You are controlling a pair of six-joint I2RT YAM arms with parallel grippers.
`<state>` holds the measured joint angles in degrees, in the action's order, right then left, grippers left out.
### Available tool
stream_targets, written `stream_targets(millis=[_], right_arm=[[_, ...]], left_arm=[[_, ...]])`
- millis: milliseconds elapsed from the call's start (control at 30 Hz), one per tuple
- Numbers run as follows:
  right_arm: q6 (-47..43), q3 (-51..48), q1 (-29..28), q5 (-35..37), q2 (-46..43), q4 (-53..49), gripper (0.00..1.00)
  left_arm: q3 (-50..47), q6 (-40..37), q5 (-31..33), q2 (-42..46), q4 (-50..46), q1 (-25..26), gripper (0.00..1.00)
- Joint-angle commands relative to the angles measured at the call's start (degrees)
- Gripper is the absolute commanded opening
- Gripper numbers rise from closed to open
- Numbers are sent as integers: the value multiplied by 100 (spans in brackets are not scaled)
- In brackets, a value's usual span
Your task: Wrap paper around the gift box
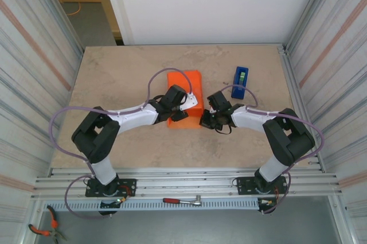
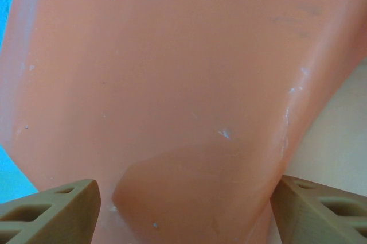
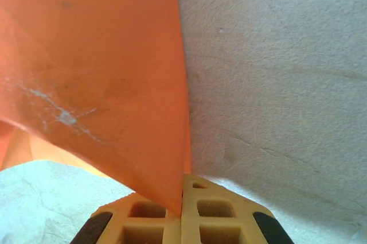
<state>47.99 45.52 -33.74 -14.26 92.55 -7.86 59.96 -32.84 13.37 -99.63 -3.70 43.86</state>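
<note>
The beige bench carries the paper near its middle. Over the paper's left part, the left claw stands spread apart. At the paper's right edge, the right claw is clamped on the sheet.

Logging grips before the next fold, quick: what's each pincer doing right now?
Left pincer: open, straddling the orange paper; contact cannot be told.
Right pincer: closed, pinching the paper's edge.

On the worktop: two robot arms, one orange paper, one blue tape dispenser; nearby, one ratchet, one pliers.
</note>
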Motion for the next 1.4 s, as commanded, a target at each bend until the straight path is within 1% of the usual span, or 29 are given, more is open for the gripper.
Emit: stream_targets(millis=[0, 333, 533, 900, 1200, 1367], right_arm=[[138, -51, 3, -187, -175, 143, 0], [381, -164, -1, -409, -229, 636, 0], [659, -337, -20, -512, -64, 1260, 0], [1136, -739, -100, -324, -11, 2454, 0], [1534, -1018, -193, -171, 249, 3486, 0], [1666, -1100, -220, -57, 360, 3884, 0]], left_arm=[[-105, -56, 144, -135, 127, 77, 77], [-136, -7, 78, -218, 126, 142, 74], [-152, 6, 33, -249, 112, 167, 72], [-169, 59, -27, -223, 118, 202, 70], [-226, 89, -73, -177, 142, 212, 69], [-260, 85, -108, -163, 158, 212, 68]])
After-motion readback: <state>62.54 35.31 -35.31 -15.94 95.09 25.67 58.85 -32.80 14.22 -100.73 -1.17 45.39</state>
